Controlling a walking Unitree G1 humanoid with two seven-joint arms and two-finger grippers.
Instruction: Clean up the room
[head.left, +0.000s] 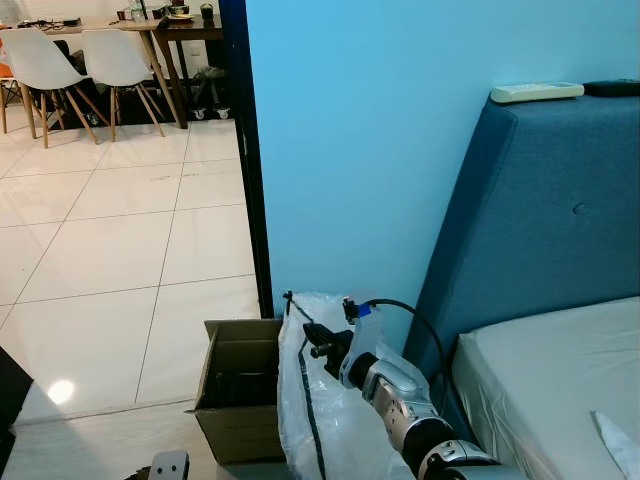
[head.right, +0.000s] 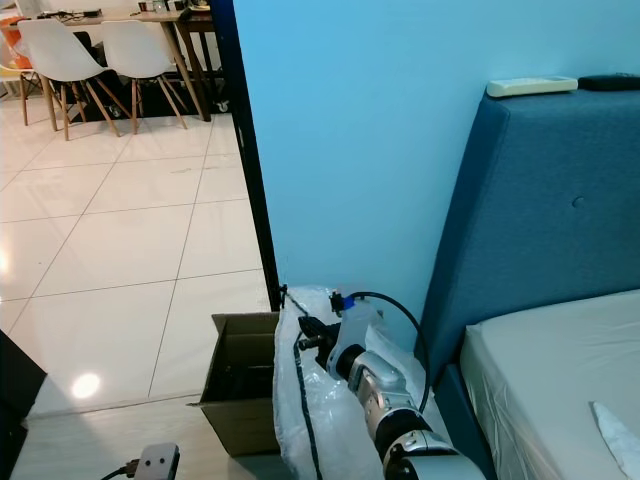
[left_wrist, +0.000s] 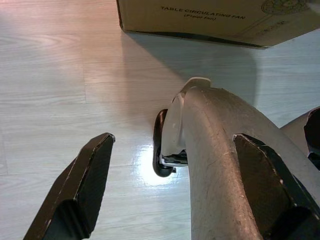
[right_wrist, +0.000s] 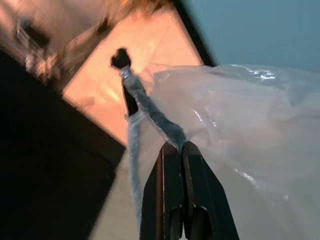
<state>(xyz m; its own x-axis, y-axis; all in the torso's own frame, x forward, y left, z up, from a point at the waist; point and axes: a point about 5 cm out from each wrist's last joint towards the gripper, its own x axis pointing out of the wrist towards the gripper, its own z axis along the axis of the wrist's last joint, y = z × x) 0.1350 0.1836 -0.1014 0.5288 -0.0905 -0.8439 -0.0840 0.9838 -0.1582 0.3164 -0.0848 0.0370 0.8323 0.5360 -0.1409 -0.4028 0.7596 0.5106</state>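
— While the clear plastic bag (head.left: 320, 400) stands on the floor between the cardboard box (head.left: 235, 385) and the blue bed (head.left: 540, 300), how is it held?

— Its drawstring (right_wrist: 150, 112) is pinched by the closed right pincer (right_wrist: 181, 150); the left pincer (left_wrist: 170, 175) is spread, empty.

Box (head.left: 238, 385) left of bag (head.left: 310, 420), bed (head.left: 545, 385) right.

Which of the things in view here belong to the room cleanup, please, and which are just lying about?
In the job:
- white plastic bag, its drawstring pinched by the right gripper
- cardboard box beside it

Lying about:
- white remote on the blue headboard
- white chairs
- left gripper, idle near the floor
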